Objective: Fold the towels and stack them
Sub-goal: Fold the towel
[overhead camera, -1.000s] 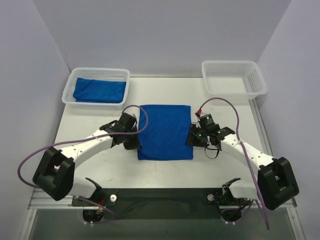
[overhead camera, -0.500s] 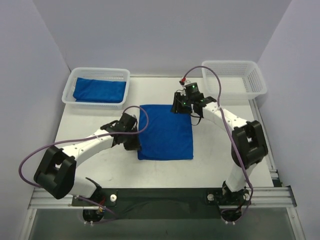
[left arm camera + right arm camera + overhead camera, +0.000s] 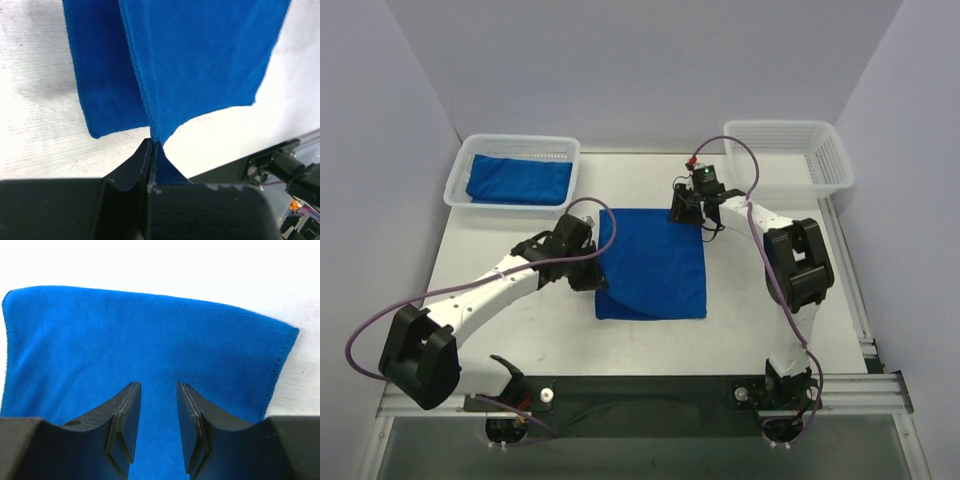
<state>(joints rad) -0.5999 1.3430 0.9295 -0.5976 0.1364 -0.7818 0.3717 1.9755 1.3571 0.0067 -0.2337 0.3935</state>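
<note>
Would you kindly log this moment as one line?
left gripper shut on blue towel edge | right gripper open at far edge | fold unfinished

Left arm [image 3: 490, 295]: white link shells, black joint housings. Right arm [image 3: 765, 222]: same finish. Purple cable [image 3: 585, 200] runs along each arm from base to wrist. Right wrist bears a green light [image 3: 705, 172] and a red connector [image 3: 692, 160]. Left gripper [image 3: 151, 146] and right gripper [image 3: 158, 387]: matte black, with wedge-shaped fingers [image 3: 125, 420] showing a seam line near the inner face. Pale specks mark the left housing's edge.
</note>
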